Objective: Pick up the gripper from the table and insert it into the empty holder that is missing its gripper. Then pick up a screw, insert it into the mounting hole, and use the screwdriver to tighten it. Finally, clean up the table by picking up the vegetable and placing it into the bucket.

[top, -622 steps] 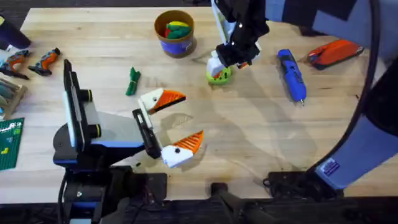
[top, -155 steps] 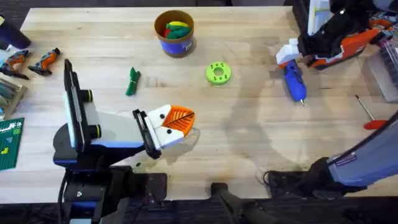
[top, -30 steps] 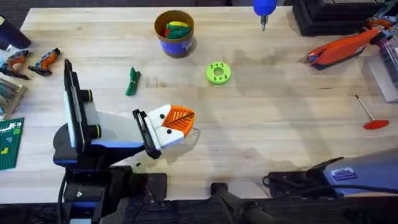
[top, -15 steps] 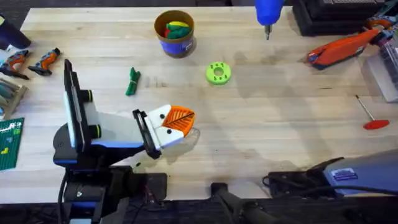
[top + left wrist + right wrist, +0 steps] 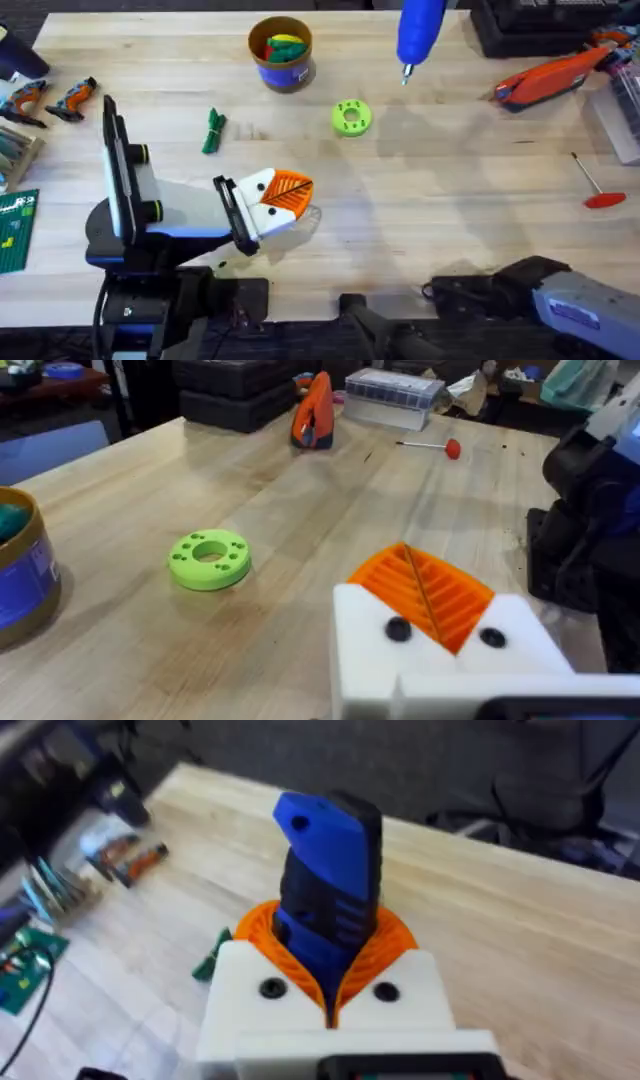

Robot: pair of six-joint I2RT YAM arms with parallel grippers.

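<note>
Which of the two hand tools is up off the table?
The blue screwdriver, clamped between the right gripper's orange pads and hanging tip-down over the far part of the table. The thin red-handled rod lies flat at the right.

Bright, even light from above on the pale tabletop [image 5: 420, 200]. Soft gray shadows beside the green disc [image 5: 350, 117]. Blurry blue screwdriver [image 5: 420, 30] up close under the overhead camera. Fuzzy far room in the wrist views. Dark at the bottom edge.
</note>
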